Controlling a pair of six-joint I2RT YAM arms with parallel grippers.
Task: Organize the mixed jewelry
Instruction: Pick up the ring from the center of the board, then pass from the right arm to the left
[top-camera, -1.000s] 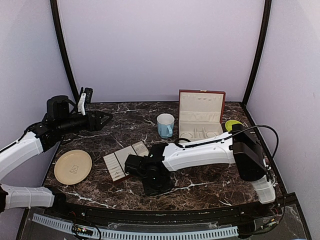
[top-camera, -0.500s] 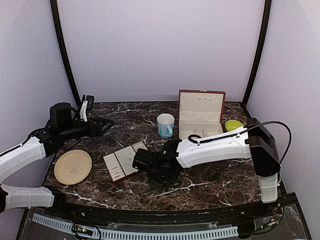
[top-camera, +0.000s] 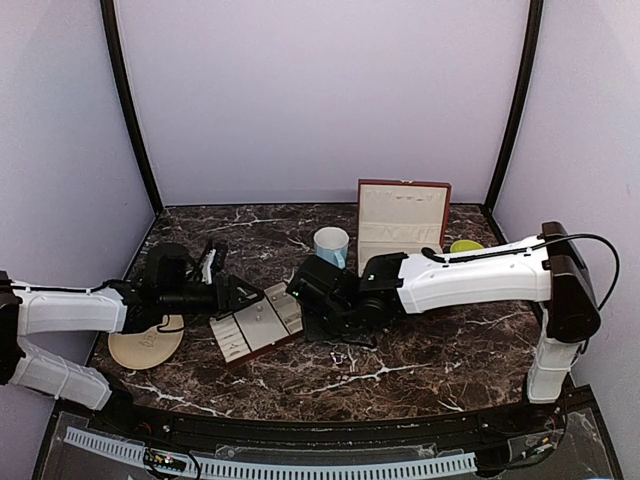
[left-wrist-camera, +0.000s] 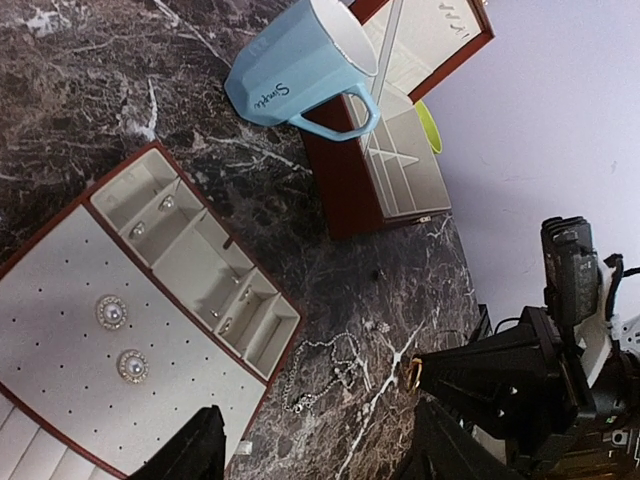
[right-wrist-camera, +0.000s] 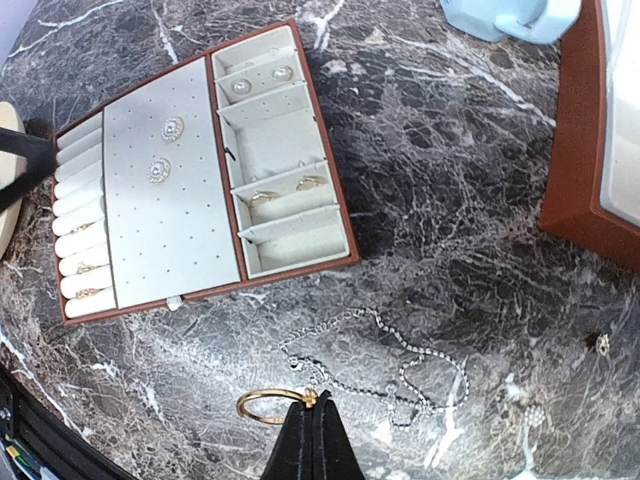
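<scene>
A fine silvery chain (right-wrist-camera: 400, 365) lies loose on the marble just off the cream slotted tray (right-wrist-camera: 190, 250). My right gripper (right-wrist-camera: 310, 405) hangs over it, shut on a thin gold ring (right-wrist-camera: 265, 403). In the tray's slots and compartments sit rings (right-wrist-camera: 300, 184) and pearl studs (right-wrist-camera: 172, 128). Two small studs (right-wrist-camera: 603, 344) lie on the marble to the right. My left gripper (left-wrist-camera: 315, 455) is open, low over the tray's corner (left-wrist-camera: 285, 320), with the chain (left-wrist-camera: 325, 370) ahead of it. From above, the left gripper (top-camera: 235, 295) and right gripper (top-camera: 335, 315) flank the tray (top-camera: 255, 322).
A blue mug (top-camera: 331, 248) stands behind the tray. The red-brown box (top-camera: 400, 225) stands open at the back right, a green bowl (top-camera: 465, 246) beside it. A tan plate (top-camera: 140, 340) lies at the left under my left arm.
My left arm swung down from the back left to the tray. My right gripper drew back from the near edge to the tray's right side.
</scene>
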